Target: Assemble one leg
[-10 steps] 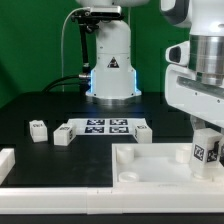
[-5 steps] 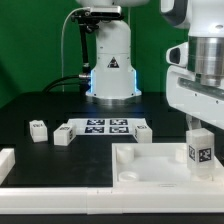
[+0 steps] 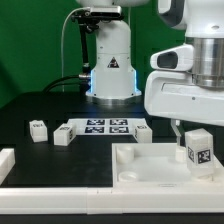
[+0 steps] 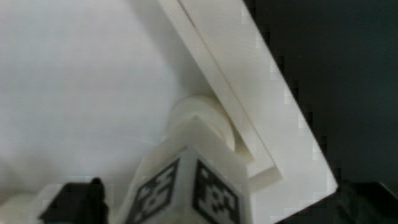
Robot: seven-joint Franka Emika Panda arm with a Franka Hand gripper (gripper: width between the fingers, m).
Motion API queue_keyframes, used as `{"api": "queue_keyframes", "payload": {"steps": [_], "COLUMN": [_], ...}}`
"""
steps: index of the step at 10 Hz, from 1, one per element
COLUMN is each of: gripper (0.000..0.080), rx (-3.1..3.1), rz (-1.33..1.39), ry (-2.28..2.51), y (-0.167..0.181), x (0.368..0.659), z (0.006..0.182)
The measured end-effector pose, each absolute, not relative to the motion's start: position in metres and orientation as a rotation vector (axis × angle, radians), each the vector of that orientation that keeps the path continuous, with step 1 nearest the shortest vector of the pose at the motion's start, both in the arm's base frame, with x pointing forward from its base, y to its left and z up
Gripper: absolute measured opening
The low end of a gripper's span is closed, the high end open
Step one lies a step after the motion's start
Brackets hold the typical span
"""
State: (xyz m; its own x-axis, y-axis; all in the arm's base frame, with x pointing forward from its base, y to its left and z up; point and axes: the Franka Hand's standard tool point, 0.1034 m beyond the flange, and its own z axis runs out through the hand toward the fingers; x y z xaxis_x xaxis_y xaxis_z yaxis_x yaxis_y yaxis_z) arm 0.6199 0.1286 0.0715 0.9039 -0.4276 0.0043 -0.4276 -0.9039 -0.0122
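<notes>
The leg point(image 3: 198, 150), a small white post with marker tags, stands upright in the corner socket of the large white panel point(image 3: 150, 166) at the exterior view's right. My gripper point(image 3: 196, 136) hangs straight over it with the hand's wide face to the camera. The jaws straddle the leg, and one thin finger point(image 3: 176, 128) shows apart from its side. In the wrist view the leg point(image 4: 187, 190) turns a corner edge toward the camera, with two tagged faces showing. A dark finger point(image 4: 73, 202) stands off from it over the panel point(image 4: 89, 90). The jaws look open.
Three more small white legs point(image 3: 38, 129), point(image 3: 63, 136), point(image 3: 141, 132) lie on the dark table round the marker board point(image 3: 103, 126). The arm's base point(image 3: 110, 70) stands behind. A white part point(image 3: 6, 164) lies at the exterior view's left edge.
The hand has turned partway over the leg, now showing its wide face. The leg stays in the corner socket, its tag slightly turned.
</notes>
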Motion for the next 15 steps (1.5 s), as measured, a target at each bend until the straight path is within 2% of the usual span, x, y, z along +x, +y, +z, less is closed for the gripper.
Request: {"api": "queue_keyframes", "payload": {"steps": [5,7,8,9,10,11,15], "gripper": [0.0649,0.0649,0.0556,0.0395,0.0395,0.0290,0.0290], "rx": [-3.135,-3.130,-3.130,-3.130,-3.131,-3.132,-3.129], "rz": [-0.014,-0.012,-0.012,-0.012,-0.012,-0.012,-0.013], "ry": [-0.096,-0.141,-0.141,-0.141,-0.141,-0.140,0.018], "y": [0.1272,0.1285,0.1283,0.1283,0.1283,0.1273,0.1270], "x": [0.6196,0.6192,0.6191,0.6191,0.6191,0.6192,0.6192], "z": [0.0711,0.0707,0.0705,0.0705,0.0704,0.0703,0.0698]}}
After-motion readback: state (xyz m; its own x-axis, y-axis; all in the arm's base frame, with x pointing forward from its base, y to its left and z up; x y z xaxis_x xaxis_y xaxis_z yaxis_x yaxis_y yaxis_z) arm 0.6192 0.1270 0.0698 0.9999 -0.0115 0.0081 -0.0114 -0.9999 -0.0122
